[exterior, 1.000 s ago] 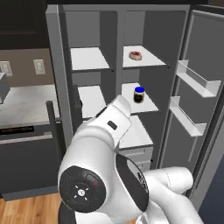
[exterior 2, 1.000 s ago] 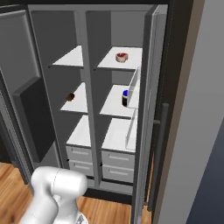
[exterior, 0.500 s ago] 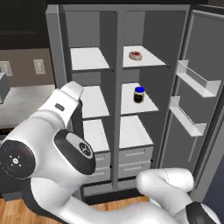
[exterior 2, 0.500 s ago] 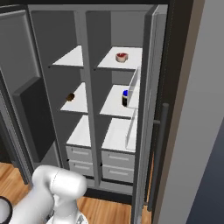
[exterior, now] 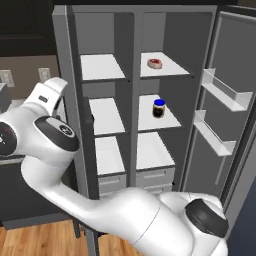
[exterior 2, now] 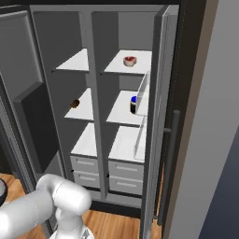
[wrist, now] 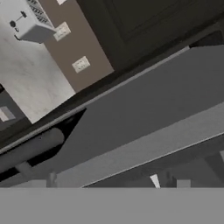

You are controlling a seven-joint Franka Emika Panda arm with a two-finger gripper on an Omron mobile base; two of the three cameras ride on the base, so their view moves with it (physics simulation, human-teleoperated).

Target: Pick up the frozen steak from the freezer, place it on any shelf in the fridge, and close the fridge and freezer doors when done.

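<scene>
The frozen steak (exterior: pixel 155 63) lies flat on the top shelf (exterior: pixel 172 68) of the wider half of the tall grey unit, red face up with a pale rim; it is too small to tell which way its longer side runs. From the right base view the steak (exterior 2: pixel 130 60) sits about midway between the front and back of that board.

The fridge (exterior: pixel 165 130) holds two things: the steak on the top shelf and one dark jar with a blue lid (exterior: pixel 159 108) standing upright on the shelf below. Its third board is bare, with two grey drawers (exterior: pixel 155 177) beneath.

The freezer (exterior: pixel 102 120), the narrower half, has three white boards; one small brown lump (exterior 2: pixel 74 103) rests on the middle one near the left wall.

Both doors stand open. The fridge door (exterior: pixel 225 105) carries two inner bins, one above the other. The freezer door (exterior 2: pixel 23 93) swings out to the left.

The white arm bends far left, its hand beside the freezer door's edge. The hand view shows a grey door panel (wrist: pixel 144 118) and a bar handle (wrist: pixel 30 148) close up; the fingertips are hidden there, and the fingers are spread wide with nothing between them.
</scene>
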